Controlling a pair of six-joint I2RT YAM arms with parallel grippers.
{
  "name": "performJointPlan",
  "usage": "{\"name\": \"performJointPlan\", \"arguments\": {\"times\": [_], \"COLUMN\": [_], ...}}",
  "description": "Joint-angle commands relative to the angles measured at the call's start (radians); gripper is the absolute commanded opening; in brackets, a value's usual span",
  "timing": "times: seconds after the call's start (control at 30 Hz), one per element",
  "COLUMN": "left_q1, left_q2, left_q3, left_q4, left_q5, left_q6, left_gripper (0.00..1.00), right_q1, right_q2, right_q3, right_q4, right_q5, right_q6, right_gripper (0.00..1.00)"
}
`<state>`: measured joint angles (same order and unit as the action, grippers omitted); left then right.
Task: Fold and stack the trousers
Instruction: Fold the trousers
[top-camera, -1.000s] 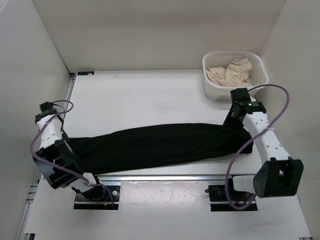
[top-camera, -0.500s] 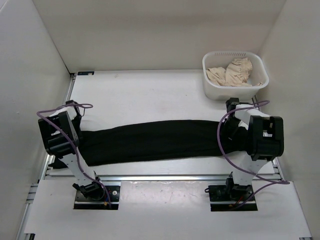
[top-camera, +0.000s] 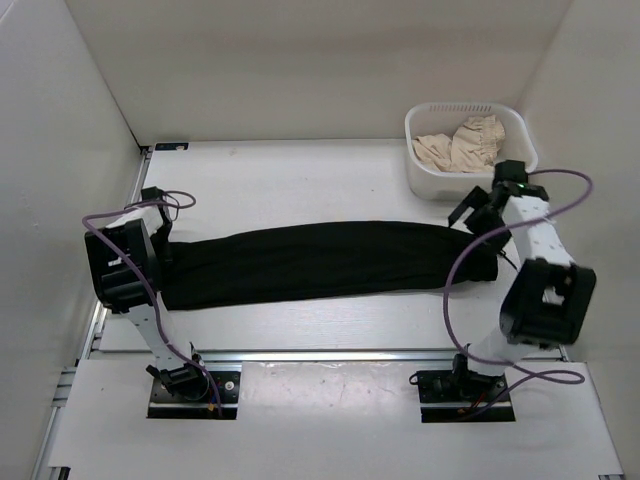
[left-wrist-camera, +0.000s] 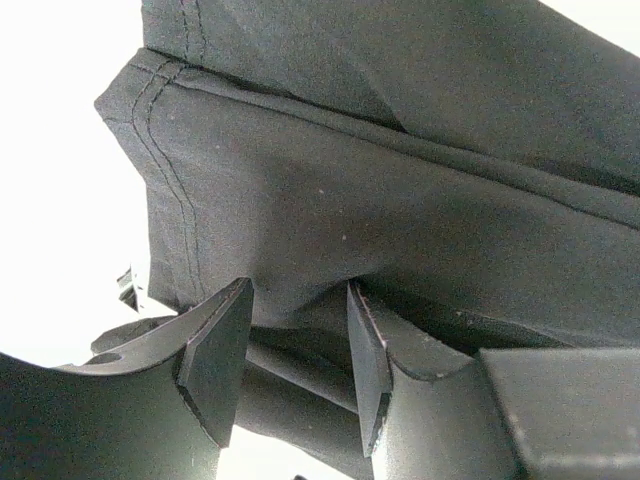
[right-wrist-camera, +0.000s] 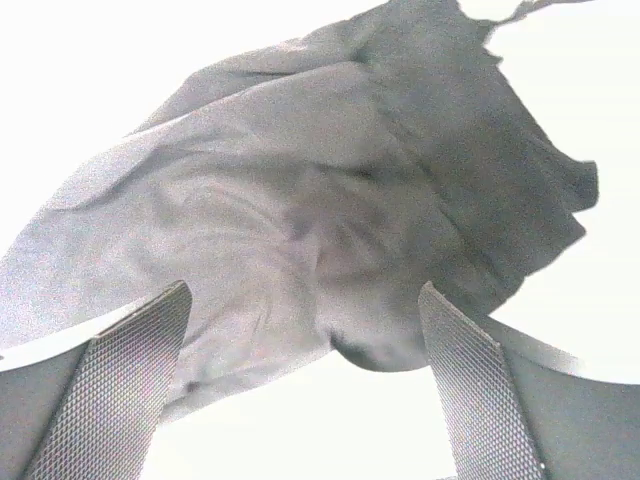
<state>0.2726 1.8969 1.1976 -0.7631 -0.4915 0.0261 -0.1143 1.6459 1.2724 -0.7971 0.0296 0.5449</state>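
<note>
Black trousers lie flat on the desk as one long band. Their long axis runs from the robot's left to its right, with the right end a little farther from the arm bases than the left. Each end lies at one arm. The hemmed leg end is at the left hand and the other end is under the right hand, just in front of the white basket that holds a beige cloth. Neither arm is clearly the nearer, since both sit at the cloth's ends with its whole length stretched between them. Judged from this, folding end to end would mean carrying one end along that axis toward the other.

The left hand is about half closed, and a bunched fold of the black cloth just inside the stitched hem lies between its fingers. The fabric puckers toward the gap, but it lies loose, not gripped. The right hand is spread wide and holds nothing. Its two textured pads stand well apart, with the rumpled trouser end lying in the space beyond them, and no contact can be seen
</note>
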Motion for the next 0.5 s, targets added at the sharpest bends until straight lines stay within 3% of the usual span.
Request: {"name": "performJointPlan", "arguments": {"times": [0.0,0.17,0.23,0.33,0.47], "left_q1": [0.004,0.004,0.004,0.004,0.004], "left_q2": [0.01,0.01,0.019,0.019,0.019], "left_q3": [-0.07,-0.07,-0.061,-0.061,-0.073], "left_q4": [0.007,-0.013,-0.013,-0.024,-0.033], "left_q5": [0.107,0.107,0.107,0.097,0.077], "left_q6": [-0.026,-0.026,-0.026,-0.026,-0.026], "left_gripper": [0.55,0.55,0.55,0.55,0.56], "right_q1": [-0.091,-0.202,-0.222,-0.222,-0.222], "right_q2": [-0.145,-0.231,-0.232,-0.146,0.02], "right_q3": [-0.08,-0.273,-0.347,-0.357,-0.295], "right_q4": [-0.142,-0.007,0.152,0.332,0.394], "right_q5": [0.018,-0.114,-0.144,-0.135,-0.123], "right_q6": [0.088,0.265,0.323,0.366,0.411], "right_gripper": [0.99,0.99,0.99,0.99,0.99]}}
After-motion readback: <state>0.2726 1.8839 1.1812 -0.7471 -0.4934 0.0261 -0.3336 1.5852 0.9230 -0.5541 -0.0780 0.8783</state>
